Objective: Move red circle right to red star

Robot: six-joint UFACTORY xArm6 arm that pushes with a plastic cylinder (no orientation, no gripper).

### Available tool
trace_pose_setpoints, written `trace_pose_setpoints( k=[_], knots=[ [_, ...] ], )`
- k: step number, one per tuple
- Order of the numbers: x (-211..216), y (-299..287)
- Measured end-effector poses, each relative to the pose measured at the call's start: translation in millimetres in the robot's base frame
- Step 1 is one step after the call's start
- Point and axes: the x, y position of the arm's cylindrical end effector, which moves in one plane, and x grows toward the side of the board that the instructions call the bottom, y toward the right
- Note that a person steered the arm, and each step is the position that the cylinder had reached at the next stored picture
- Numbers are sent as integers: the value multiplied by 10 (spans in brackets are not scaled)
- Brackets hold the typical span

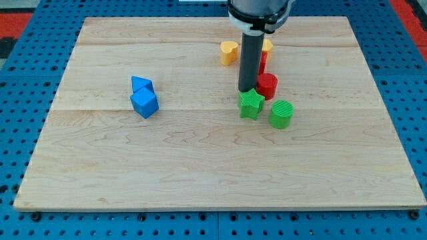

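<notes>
The red circle stands right of the view's centre, a short red cylinder. My tip is just to its left, touching or nearly touching it, right above the green star. A red block, probably the red star, shows only as a sliver behind the rod, above the red circle. The rod hides most of it.
A green cylinder sits right of the green star. A yellow heart lies left of the rod, a yellow block peeks out to its right. A blue triangle and blue cube sit at the left of the wooden board.
</notes>
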Motion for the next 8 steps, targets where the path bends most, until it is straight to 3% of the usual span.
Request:
trace_pose_setpoints(
  k=[3,4,5,6,8],
  knots=[
    [365,296],
    [263,131],
    [201,390],
    [-230,344],
    [-276,625]
  ],
)
